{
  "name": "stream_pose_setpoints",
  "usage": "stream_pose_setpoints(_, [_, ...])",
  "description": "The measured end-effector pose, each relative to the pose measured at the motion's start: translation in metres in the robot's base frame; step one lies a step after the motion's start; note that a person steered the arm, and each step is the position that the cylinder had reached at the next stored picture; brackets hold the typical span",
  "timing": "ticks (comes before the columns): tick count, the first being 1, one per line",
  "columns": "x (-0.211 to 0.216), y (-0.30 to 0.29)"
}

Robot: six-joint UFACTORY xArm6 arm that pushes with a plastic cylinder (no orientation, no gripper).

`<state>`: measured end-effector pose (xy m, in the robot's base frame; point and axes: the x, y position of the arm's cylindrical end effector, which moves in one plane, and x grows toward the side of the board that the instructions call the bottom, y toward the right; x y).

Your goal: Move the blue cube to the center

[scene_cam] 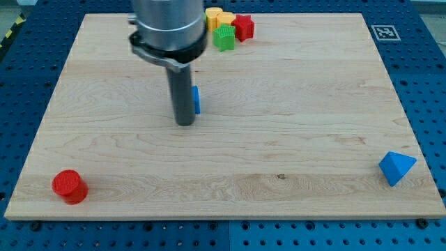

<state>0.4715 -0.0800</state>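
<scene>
The wooden surface [293,104] lies on a blue perforated bench [21,77] and carries several small blocks. The arm's dark rod descends from a grey cylindrical housing [169,24] at the far left-centre of the surface, and my tip [185,123] rests on the wood left of centre. The arm carries no gripper, only this rod, so nothing is grasped or clamped. The blue cube [196,100] sits immediately right of the rod and slightly farther back than the tip; only a narrow sliver of it is visible, the remainder being hidden behind the rod, and contact between the two cannot be confirmed. The cube lies left of the surface's centre. At the far edge, right of the housing, a cluster is observed: a yellow block [214,17], a green block [224,38] and a red star-shaped block [243,26], packed close together. A red cylinder [70,186] stands at the near left corner. A blue wedge-shaped block [396,167] lies near the near right corner. A printed marker tag [384,31] is fixed beyond the far right corner.
</scene>
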Motion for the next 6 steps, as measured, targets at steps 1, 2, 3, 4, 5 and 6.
stream_pose_setpoints(1, [-0.018, -0.028])
stream_pose_setpoints(2, [-0.032, -0.045])
stream_pose_setpoints(3, [-0.018, -0.044])
stream_pose_setpoints(4, [-0.020, -0.039])
stream_pose_setpoints(5, [-0.040, -0.039])
stream_pose_setpoints(6, [-0.046, -0.032])
